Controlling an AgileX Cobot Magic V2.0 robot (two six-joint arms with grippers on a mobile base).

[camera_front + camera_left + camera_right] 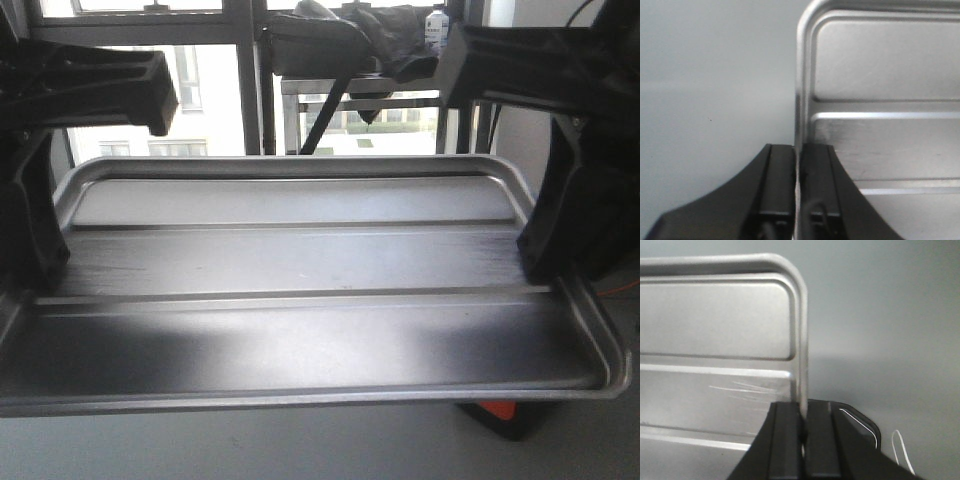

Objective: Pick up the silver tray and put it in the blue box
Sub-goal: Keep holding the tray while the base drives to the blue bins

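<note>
Left wrist-mounted view: matte silver tray (880, 75), rounded corners, flared rim pinched between left fingers (780, 170); right wrist-mounted view: opposite rim pinched between right fingers (785, 425); two long ridges, faint scratches.

Hard daylight came through the window (215, 100) behind and burned out to white, so the robot arms (90, 85) stood as near-black silhouettes. The silver tray (300, 255) carried a soft white glare on its near floor, flanked by dark shadow. Both wrist views were dimmer, flat and grey. The left gripper (798, 150) and right gripper (803, 407) were blurred, close to the lens.
</note>
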